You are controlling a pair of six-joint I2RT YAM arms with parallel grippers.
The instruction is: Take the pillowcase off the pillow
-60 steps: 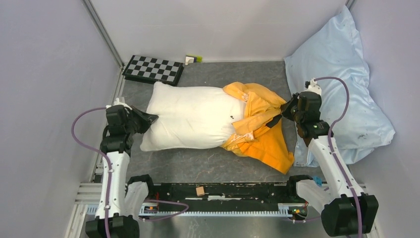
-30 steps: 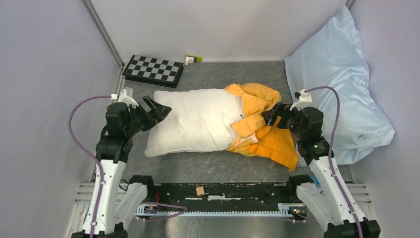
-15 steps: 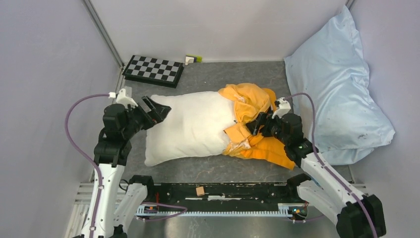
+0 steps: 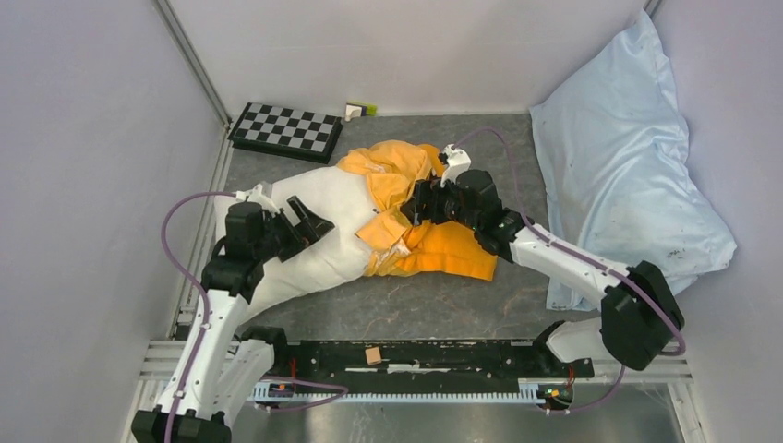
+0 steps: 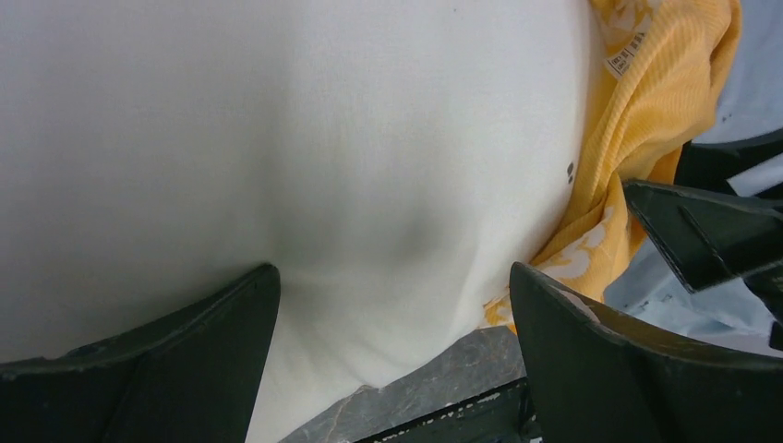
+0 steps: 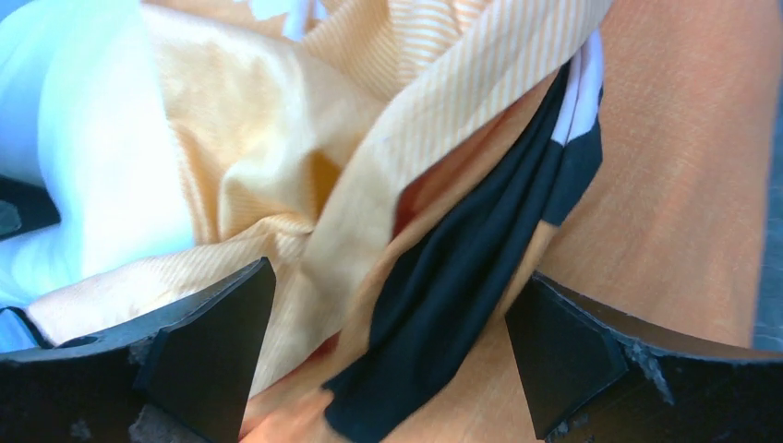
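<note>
**Top view, with wrist views.** Behind both grippers, along the near table edge, runs a black rail (image 4: pixel 443 355) that carries a small tan block (image 4: pixel 373 355). The left gripper (image 4: pixel 307 220) has its fingers spread wide. The right gripper (image 4: pixel 413 205), facing it, also has its fingers parted. Only the pillow (image 4: pixel 323 245) and the pillowcase (image 4: pixel 448 258) lie between the two, both resting on the grey table (image 4: pixel 415 300).

The pillow lies directly ahead of the left gripper. In the left wrist view its bare white end fills the gap between the fingers and bulges toward the camera. The pillowcase is bunched over the pillow's other end, the one farthest from the left gripper, and the right gripper's dark fingers show just past it.

In the right wrist view, the right gripper's open fingers straddle crumpled orange folds. A black band of the print runs through the gap, and the white pillow shows to one side.

Behind the right gripper, past its arm, a blue cushion (image 4: pixel 628 157) leans into the far corner. Beyond the left gripper, a chessboard (image 4: pixel 286 129) lies by the far wall, with a small white-and-green object (image 4: pixel 360 111) beside it.

A small white tag (image 5: pixel 623 60) is sewn to the pillowcase. Its print is too fine to read.
</note>
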